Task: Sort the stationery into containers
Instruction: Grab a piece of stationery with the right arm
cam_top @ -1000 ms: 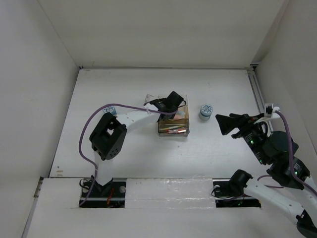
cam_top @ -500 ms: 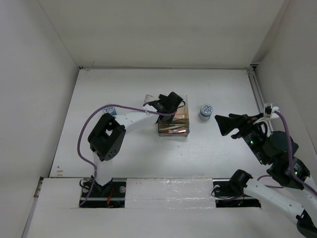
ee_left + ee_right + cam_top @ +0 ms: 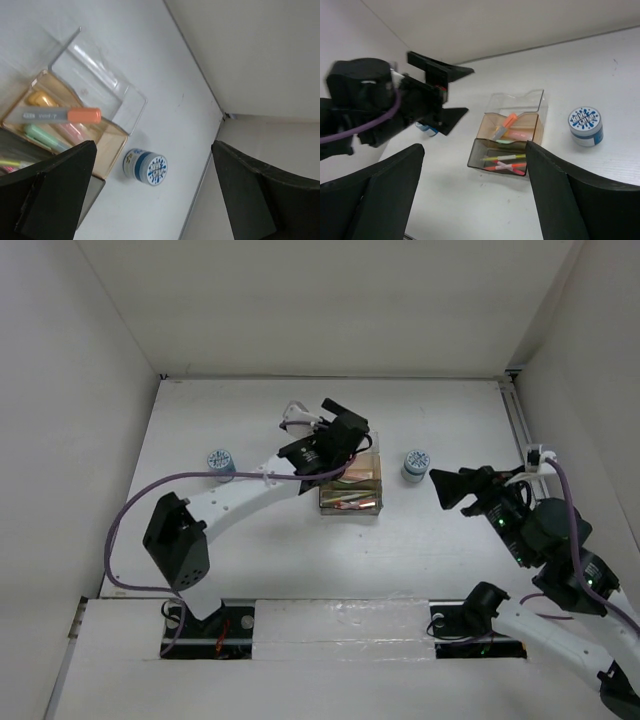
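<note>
The clear organizer point(image 3: 350, 508) sits mid-table. In the right wrist view its front compartment point(image 3: 481, 150) holds thin yellow, orange and red pens point(image 3: 507, 162), and the tan middle one holds an orange-capped grey marker point(image 3: 504, 126) with pink and green markers. The far clear section point(image 3: 100, 75) is empty. My left gripper point(image 3: 347, 418) hangs open high above the organizer's far end, holding nothing. One blue-patterned roll point(image 3: 415, 464) stands right of the organizer, another point(image 3: 219, 462) to its left. My right gripper point(image 3: 440, 490) is open, right of the near roll point(image 3: 585, 125).
White walls enclose the table on three sides. A metal rail point(image 3: 520, 430) runs along the right edge. The left arm's purple cable point(image 3: 150, 495) loops over the table's left part.
The left gripper has opened wide and lifted off the organizer's middle compartment. Its elbow swung down-left, uncovering the left roll. The right arm barely moved.
</note>
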